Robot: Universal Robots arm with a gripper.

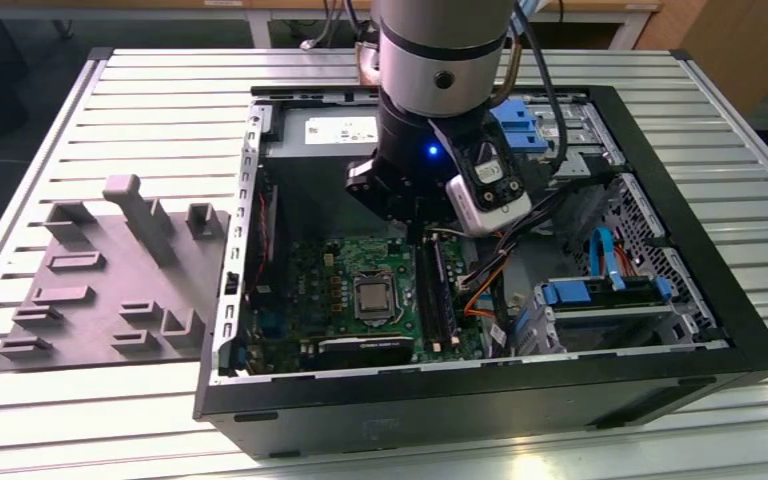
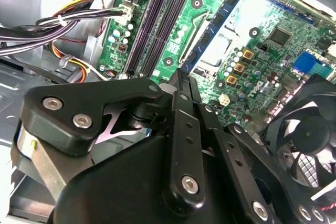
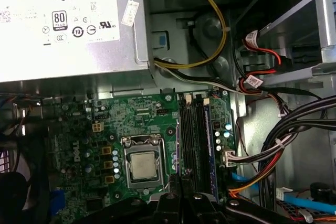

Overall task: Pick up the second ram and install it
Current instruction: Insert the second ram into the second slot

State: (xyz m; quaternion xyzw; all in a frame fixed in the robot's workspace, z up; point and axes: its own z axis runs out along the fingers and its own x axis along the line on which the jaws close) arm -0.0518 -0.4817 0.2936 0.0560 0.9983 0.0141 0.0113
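Observation:
My gripper [image 1: 418,232] hangs inside the open computer case [image 1: 491,398], above the far end of the long black memory slots [image 1: 435,295]. In the second wrist view its black fingers [image 2: 181,124] meet at the gripper tip [image 2: 180,81], shut on a thin dark strip seen edge-on. I take that strip for the second ram [image 2: 178,71]. The slots [image 2: 155,24] run on just past the tip. In the first wrist view the fingertips [image 3: 181,195] line up with the slots [image 3: 193,140], beside the processor socket [image 3: 143,165].
A grey fixture block [image 1: 117,270] with upright posts lies on the slatted table at the exterior view's left. Bundled cables [image 3: 273,145] crowd one side of the slots. A silver power supply [image 3: 63,19] sits beyond the board. A black fan [image 2: 310,140] is close to the gripper.

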